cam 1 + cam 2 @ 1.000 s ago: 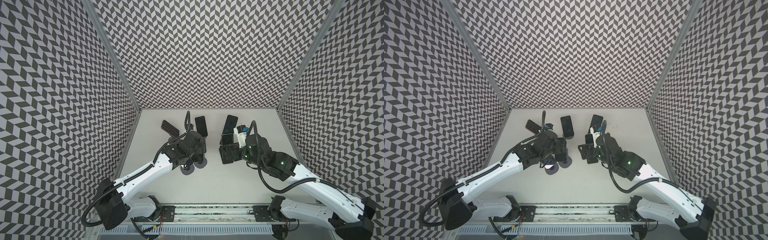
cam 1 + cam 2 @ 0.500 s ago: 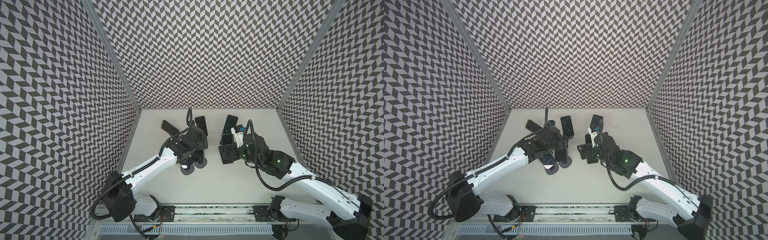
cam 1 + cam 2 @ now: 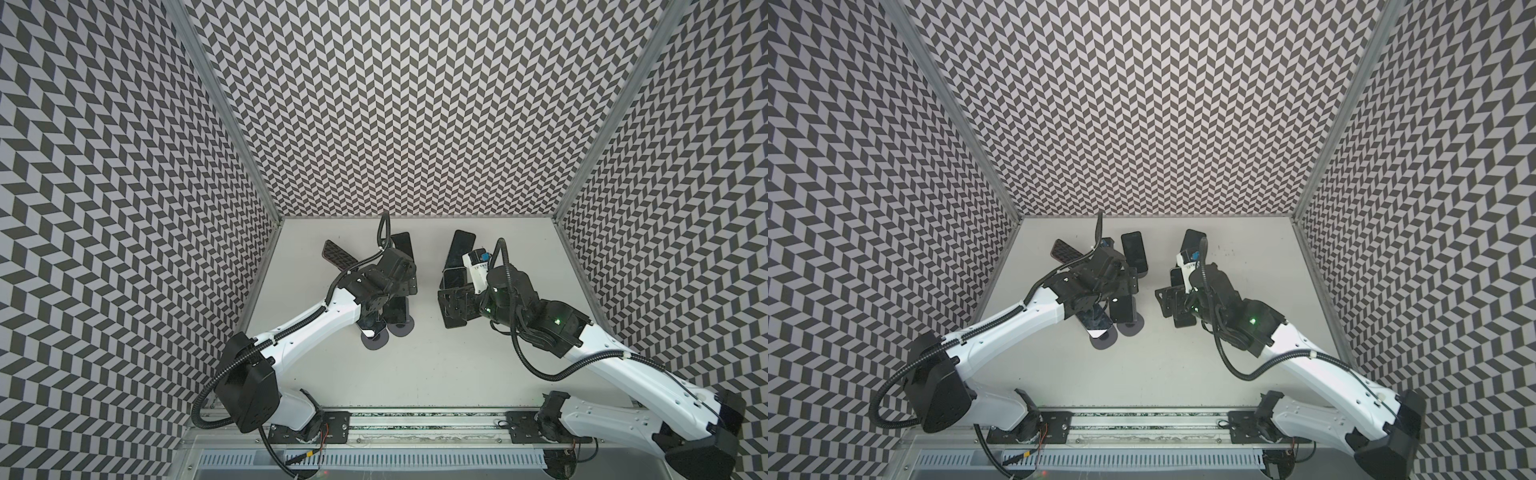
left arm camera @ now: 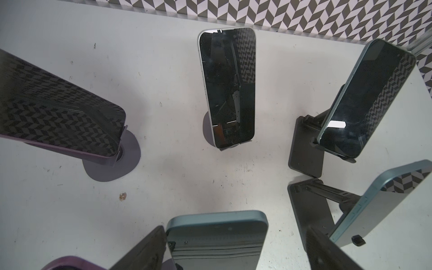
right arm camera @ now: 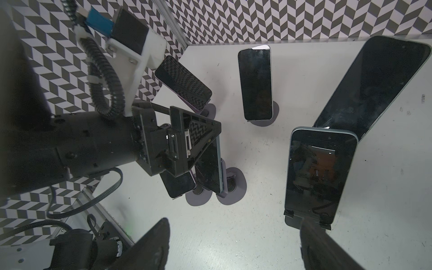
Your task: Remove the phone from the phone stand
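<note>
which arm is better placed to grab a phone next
Left, likely: the open left claw straddles the teal phone at its top. The right claw, also open, has its nearest phone ahead, not between the jaws.

The phone (image 5: pixel 210 168), teal-edged with a dark, blank screen, stood in portrait, leaning back on its phone stand (image 5: pixel 232 189), which had a round grey-purple base flat on the desk (image 5: pixel 257 210). It sat left of the desk's middle, just beside a purple-edged phone (image 5: pixel 178 187) on a matching stand (image 5: pixel 198 199).
</note>
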Available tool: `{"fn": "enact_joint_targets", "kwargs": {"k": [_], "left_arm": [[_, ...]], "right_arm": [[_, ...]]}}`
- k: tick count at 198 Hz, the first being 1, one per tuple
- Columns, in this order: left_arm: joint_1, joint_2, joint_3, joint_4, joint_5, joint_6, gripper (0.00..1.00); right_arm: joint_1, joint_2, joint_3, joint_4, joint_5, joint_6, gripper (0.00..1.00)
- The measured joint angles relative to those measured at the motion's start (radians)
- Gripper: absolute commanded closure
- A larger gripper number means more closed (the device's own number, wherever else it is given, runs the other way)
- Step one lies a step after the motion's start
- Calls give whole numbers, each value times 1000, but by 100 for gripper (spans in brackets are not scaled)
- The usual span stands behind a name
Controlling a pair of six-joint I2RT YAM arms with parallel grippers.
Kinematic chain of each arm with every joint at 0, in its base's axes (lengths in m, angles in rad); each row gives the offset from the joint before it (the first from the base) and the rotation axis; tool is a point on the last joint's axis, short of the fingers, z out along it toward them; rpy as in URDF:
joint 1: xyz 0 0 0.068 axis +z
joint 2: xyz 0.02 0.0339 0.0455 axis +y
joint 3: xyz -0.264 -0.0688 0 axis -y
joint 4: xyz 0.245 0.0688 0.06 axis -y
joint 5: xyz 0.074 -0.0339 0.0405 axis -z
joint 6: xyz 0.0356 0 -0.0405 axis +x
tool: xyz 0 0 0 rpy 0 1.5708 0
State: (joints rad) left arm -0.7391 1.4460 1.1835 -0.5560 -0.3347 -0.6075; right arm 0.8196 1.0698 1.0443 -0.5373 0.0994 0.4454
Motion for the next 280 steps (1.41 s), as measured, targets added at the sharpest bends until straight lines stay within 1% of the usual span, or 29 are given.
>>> {"fn": "enact_joint_targets", "kwargs": {"k": [87, 155, 280], "left_arm": [[0, -20, -5, -4, -34, -15, 2], [0, -19, -44, -5, -46, -15, 2], [9, 34, -54, 23, -46, -19, 2]], "right_arm": [[0, 0, 0, 0, -2, 0, 15], [0, 0, 0, -1, -3, 0, 15], [0, 0, 0, 0, -3, 0, 15]]}}
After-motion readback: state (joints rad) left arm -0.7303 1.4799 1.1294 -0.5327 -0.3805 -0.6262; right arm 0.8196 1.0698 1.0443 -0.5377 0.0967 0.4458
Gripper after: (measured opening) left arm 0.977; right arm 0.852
